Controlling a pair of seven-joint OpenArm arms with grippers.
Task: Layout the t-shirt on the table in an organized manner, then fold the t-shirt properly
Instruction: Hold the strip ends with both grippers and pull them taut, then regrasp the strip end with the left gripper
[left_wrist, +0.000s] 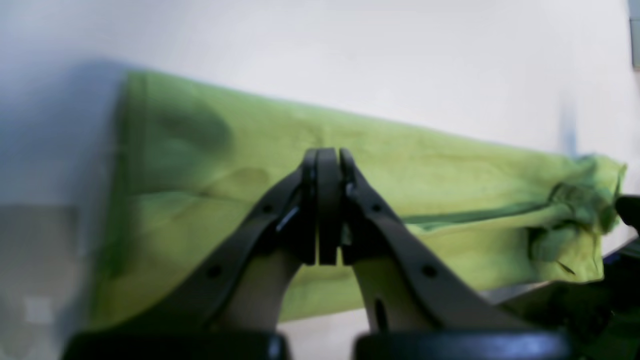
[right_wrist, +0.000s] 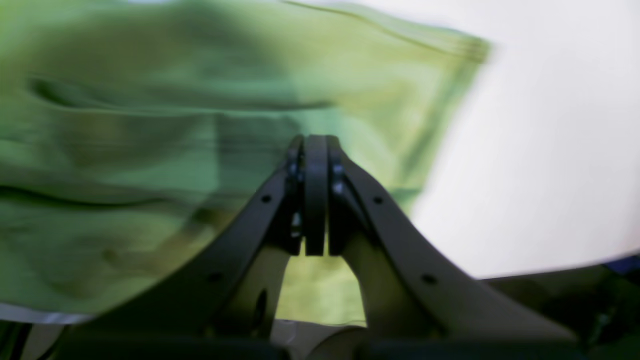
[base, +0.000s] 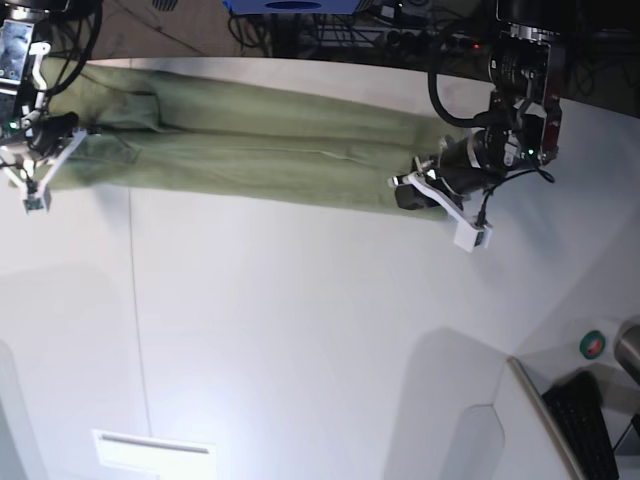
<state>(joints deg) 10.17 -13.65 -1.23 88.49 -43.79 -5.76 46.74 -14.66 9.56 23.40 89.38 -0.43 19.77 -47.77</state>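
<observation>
The green t-shirt (base: 250, 140) lies as a long, narrow folded strip along the far side of the white table (base: 300, 330). My left gripper (left_wrist: 327, 152) is shut, pads pressed together with no cloth between them, and hovers over the strip (left_wrist: 400, 165) near its right end (base: 408, 188). My right gripper (right_wrist: 315, 140) is also shut and empty, poised over the shirt (right_wrist: 150, 150) at the strip's left end (base: 70, 135). Both wrist views are blurred.
A thin dark seam (base: 135, 300) runs down the tabletop. A white label plate (base: 155, 450) sits near the front edge. Off the table's curved right edge are a green button (base: 593, 345) and a keyboard (base: 585, 420). Cables and equipment crowd the space behind the table.
</observation>
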